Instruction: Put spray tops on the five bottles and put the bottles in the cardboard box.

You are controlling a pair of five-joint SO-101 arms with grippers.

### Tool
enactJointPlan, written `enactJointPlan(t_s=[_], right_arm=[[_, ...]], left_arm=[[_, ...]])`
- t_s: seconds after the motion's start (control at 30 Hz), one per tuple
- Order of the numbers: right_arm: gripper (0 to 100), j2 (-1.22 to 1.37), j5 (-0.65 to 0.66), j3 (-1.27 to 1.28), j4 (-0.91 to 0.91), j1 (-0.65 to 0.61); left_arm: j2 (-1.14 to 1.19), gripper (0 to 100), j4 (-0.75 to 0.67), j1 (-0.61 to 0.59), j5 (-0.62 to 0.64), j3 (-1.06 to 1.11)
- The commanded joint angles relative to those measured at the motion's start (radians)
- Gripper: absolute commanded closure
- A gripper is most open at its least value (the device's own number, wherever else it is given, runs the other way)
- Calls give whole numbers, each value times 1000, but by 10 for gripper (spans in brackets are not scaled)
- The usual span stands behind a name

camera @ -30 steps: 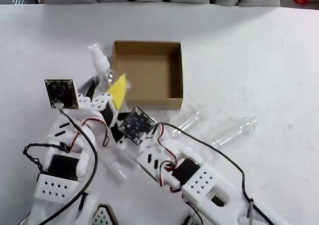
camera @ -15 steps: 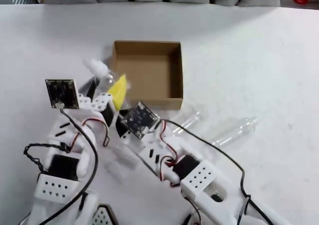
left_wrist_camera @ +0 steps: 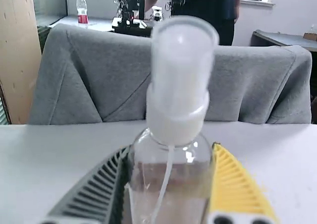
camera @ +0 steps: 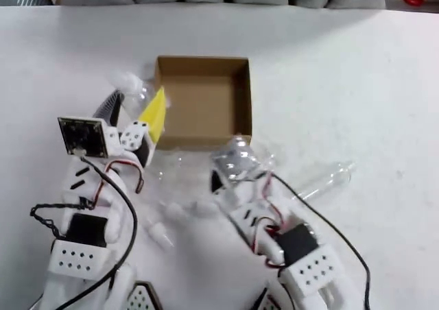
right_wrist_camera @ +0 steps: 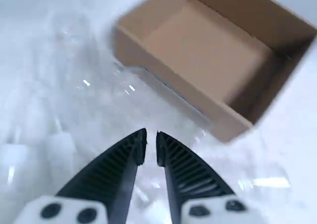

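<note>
My left gripper (left_wrist_camera: 171, 153) is shut on a clear bottle (left_wrist_camera: 168, 189) with a white spray top (left_wrist_camera: 181, 80), held between the grey and yellow fingers. From above, this bottle (camera: 135, 92) is just left of the cardboard box (camera: 203, 101), near its far corner. My right gripper (right_wrist_camera: 151, 140) is shut with nothing between its black fingers, above the table in front of the box (right_wrist_camera: 213, 50). Two clear bottles (camera: 322, 179) (camera: 259, 163) lie without tops right of the right arm (camera: 236, 162). Loose spray tops (camera: 163, 237) (camera: 200, 208) lie between the arms.
More clear bottles (right_wrist_camera: 99, 80) lie blurred along the box's near wall. Two white spray tops (right_wrist_camera: 59, 149) (right_wrist_camera: 10, 159) lie close to the right gripper. A grey sofa (left_wrist_camera: 163, 75) stands behind the table's far edge.
The right arm has swung to the right, from beside the left gripper to the box's near right corner. The left gripper has shifted slightly up and left with the bottle.
</note>
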Motion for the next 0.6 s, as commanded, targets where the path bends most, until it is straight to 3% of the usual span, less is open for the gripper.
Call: enactJointPlan(t_s=[0.0, 0.37, 0.47, 0.57], right_arm=[[982, -74, -2, -12, 134, 124], [982, -102, 0, 32, 240, 513], [981, -104, 14, 87, 236, 598], [981, -104, 157, 133, 236, 650]], left_arm=[[21, 980, -51, -7, -15, -55], [409, 980, 9, -10, -15, -396], [486, 980, -66, -7, -15, -427], [559, 980, -189, -5, -11, -428]])
